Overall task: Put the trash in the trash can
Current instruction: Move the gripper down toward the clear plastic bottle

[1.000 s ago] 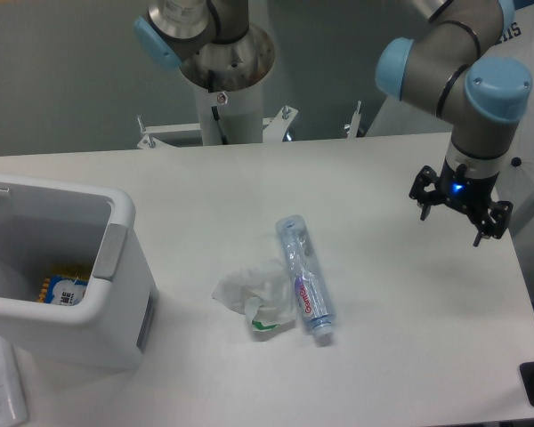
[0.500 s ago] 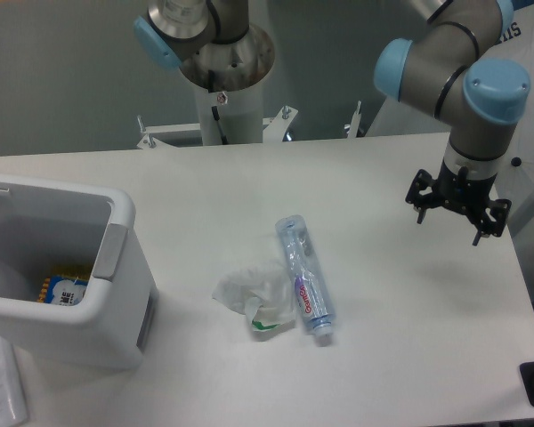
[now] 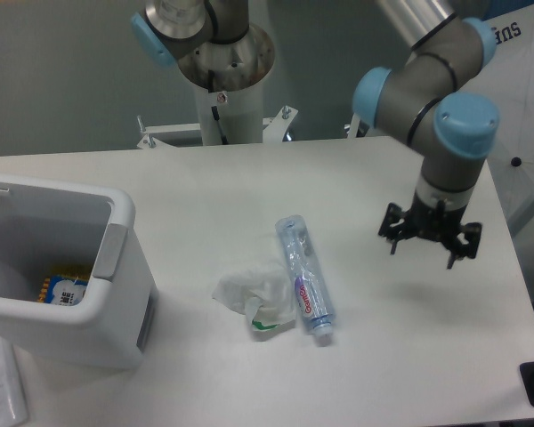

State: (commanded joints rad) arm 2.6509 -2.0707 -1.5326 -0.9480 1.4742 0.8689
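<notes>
Bottle is clear plastic with a blue-and-red label, lying on its side mid-table, cap end toward you. Wrapper is crumpled, whitish, translucent, green spot on its near edge, touching the bottle's left side. Bin is boxy white with a thick rounded rim and grey tab, at the left edge, well apart from both; a yellow-and-blue packet lies inside. Gripper hangs above the table right of the bottle, fingers spread wide, holding nothing. Against a second ago, you'll see the gripper has shifted left and nearer the front, closer to the bottle; bottle, wrapper and bin haven't moved.
</notes>
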